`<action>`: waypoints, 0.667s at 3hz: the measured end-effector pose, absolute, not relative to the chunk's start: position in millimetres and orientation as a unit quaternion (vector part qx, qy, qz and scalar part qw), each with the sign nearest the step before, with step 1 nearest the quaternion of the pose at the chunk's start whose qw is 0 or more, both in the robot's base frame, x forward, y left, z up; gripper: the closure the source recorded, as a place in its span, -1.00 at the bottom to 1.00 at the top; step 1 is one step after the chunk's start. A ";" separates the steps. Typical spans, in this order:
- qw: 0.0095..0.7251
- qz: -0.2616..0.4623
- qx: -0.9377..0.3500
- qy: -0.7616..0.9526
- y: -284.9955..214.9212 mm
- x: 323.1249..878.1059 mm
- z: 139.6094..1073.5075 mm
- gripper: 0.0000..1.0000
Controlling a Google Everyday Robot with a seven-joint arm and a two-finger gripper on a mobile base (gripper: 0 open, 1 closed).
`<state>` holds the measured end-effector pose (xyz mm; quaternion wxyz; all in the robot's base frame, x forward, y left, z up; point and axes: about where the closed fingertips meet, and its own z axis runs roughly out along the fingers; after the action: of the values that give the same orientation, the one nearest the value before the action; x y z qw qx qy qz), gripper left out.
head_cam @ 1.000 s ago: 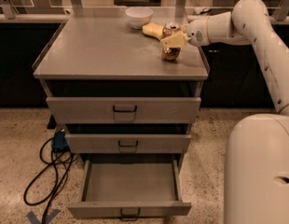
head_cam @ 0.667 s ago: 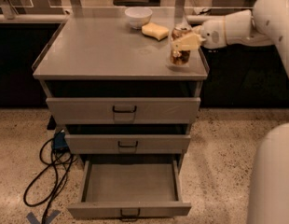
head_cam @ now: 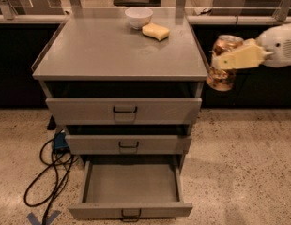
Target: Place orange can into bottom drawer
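Observation:
The orange can (head_cam: 221, 74) is held upright in the air just off the right edge of the cabinet top. My gripper (head_cam: 230, 60) is shut on the orange can, its pale yellow fingers (head_cam: 241, 57) across the can's middle, and the white arm reaches in from the right. The bottom drawer (head_cam: 131, 210) is pulled open at the foot of the cabinet, a wide shallow grey tray with a dark wire handle. Its inside shows nothing in it. The can is well above and to the right of it.
A white bowl (head_cam: 138, 18) and a yellow sponge (head_cam: 155, 31) sit at the back of the grey cabinet top (head_cam: 112, 50). The two upper drawers (head_cam: 124, 110) are nearly shut. Black cables (head_cam: 47, 182) and a blue box lie on the floor at the left.
My gripper has carried the orange can off the cabinet top to the right, past its right edge. The camera view has not changed.

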<state>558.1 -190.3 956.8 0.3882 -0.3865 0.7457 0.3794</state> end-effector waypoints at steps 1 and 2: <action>0.374 0.383 -0.388 0.750 -195.8 543.4 950.6 1.00; 0.378 0.376 -0.386 0.753 -192.4 545.1 947.3 1.00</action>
<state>545.1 -192.4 947.3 0.3776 -0.3862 0.7532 0.3756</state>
